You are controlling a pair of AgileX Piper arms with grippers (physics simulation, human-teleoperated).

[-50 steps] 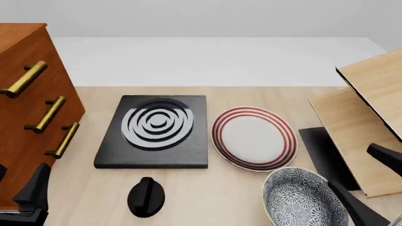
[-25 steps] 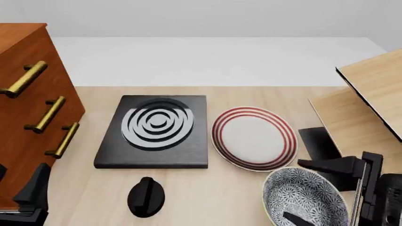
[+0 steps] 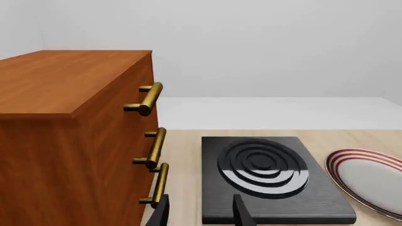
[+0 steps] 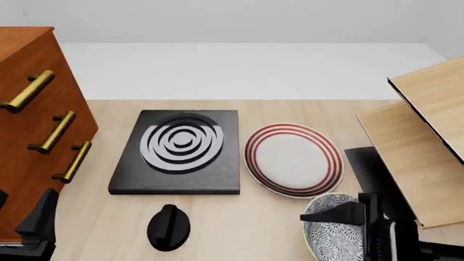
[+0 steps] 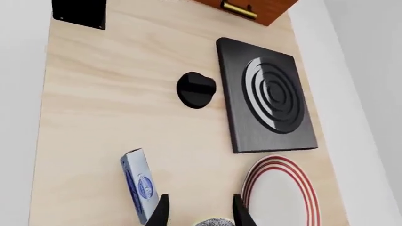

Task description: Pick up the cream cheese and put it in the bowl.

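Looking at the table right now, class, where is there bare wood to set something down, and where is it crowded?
Bare wood lies between the cabinet and the stove plate, and around the black knob. The right wrist view shows open wood beyond the cream cheese. It is crowded at the red-ringed plate, bowl and right gripper.

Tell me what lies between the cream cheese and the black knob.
Nothing: in the right wrist view only bare wooden tabletop separates the cream cheese from the black knob.
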